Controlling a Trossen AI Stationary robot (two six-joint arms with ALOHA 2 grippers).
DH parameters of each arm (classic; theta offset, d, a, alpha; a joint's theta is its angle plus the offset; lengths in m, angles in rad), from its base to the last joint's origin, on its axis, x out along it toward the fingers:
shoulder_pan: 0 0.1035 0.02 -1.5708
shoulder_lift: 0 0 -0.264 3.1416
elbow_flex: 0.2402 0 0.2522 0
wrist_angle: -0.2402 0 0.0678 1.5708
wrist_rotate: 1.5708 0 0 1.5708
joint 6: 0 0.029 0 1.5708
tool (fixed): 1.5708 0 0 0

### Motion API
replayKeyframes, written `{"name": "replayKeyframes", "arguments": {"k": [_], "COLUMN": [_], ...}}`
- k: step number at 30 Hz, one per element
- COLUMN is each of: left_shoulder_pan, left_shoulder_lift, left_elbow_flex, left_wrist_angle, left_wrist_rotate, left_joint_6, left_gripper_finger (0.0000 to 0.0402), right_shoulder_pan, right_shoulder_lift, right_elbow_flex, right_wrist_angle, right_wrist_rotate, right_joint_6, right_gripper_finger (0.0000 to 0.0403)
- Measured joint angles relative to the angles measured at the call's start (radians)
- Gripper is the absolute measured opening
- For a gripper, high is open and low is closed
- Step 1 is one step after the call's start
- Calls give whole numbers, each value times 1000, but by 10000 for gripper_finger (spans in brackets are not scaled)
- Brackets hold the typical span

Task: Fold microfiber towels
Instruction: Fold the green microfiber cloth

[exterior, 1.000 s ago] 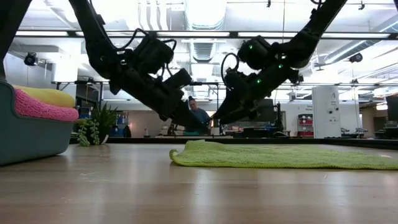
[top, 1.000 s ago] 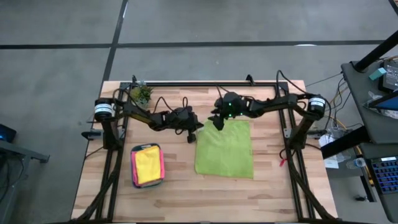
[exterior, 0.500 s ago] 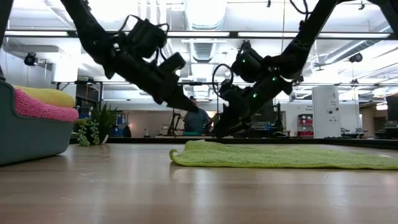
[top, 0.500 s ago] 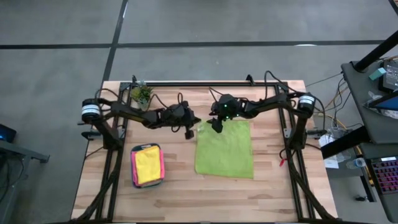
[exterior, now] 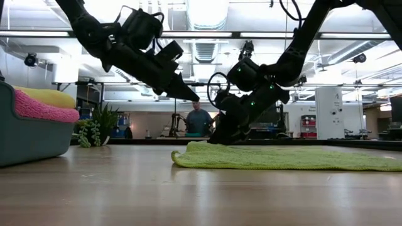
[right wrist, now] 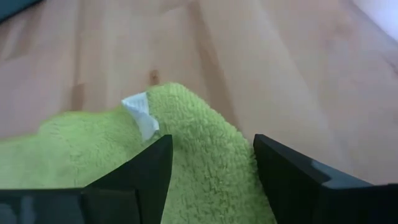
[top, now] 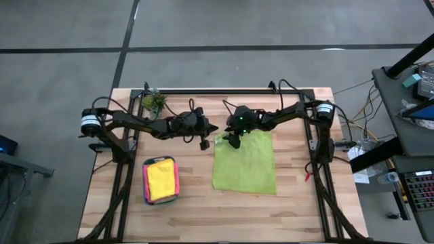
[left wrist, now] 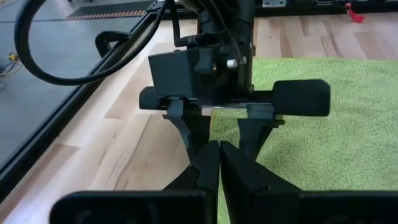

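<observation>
- Lime towel (top: 245,163) lies flat on the table (top: 203,210), right of centre; a second, yellow towel (top: 161,179) sits in the teal tray (top: 146,198) to its left, with a pink edge showing.
- Right pincer (top: 233,141) is at the lime towel's far-left corner, jaws wide apart and straddling the corner, nothing gripped yet. Its wrist view shows the corner with a white tag (right wrist: 140,115) between the fingers (right wrist: 134,171).
- Left pincer (top: 204,143) hovers just beside that corner, over bare wood, jaws shut and empty.
- We judge the step in hand to be taking this corner for the first fold.
- To do it well, we would lower until the pads bracket one cloth layer, close fully on the corner, not the tag alone, then lift low and even.
- Risk, in our view: a shallow pinch slips off the pile.
</observation>
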Motion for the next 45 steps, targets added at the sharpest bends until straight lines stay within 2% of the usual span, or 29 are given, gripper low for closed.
{"name": "replayKeyframes", "arguments": {"k": [4, 7, 17, 20, 26, 28, 32, 35, 40, 45], "left_shoulder_pan": [0, 1, 2, 2, 2, 2, 6, 9, 11, 11], "left_shoulder_lift": [0, 0, 8, 9, 9, 9, 10, 10, 10, 11], "left_elbow_flex": [-1, -1, -31, -57, -107, -123, -129, -127, -125, -126], "left_wrist_angle": [0, -1, -1, -1, -4, -2, 3, 2, 1, 1], "left_wrist_rotate": [0, 0, 0, 0, 0, 0, 10, 110, 269, 290], "left_joint_6": [2, 3, -13, -48, -59, -61, -154, -176, -191, -188], "left_gripper_finger": [0, 0, 0, 0, 0, 0, 1, 19, 94, 176], "right_shoulder_pan": [11, 23, 74, 102, 227, 269, 320, 346, 400, 466], "right_shoulder_lift": [2, 1, -24, -55, -86, -76, -73, -73, -71, -70], "right_elbow_flex": [0, -1, -2, -2, -2, -2, -4, -4, -5, -5], "right_wrist_angle": [2, 3, -28, -30, -63, -63, -79, -75, -75, -77], "right_wrist_rotate": [-67, -94, -85, 22, 503, 599, 645, 662, 741, 748], "right_joint_6": [-1, -15, -45, -70, -300, -364, -417, -419, -467, -456], "right_gripper_finger": [205, 179, 20, 14, 9, 9, 9, 9, 9, 9]}}
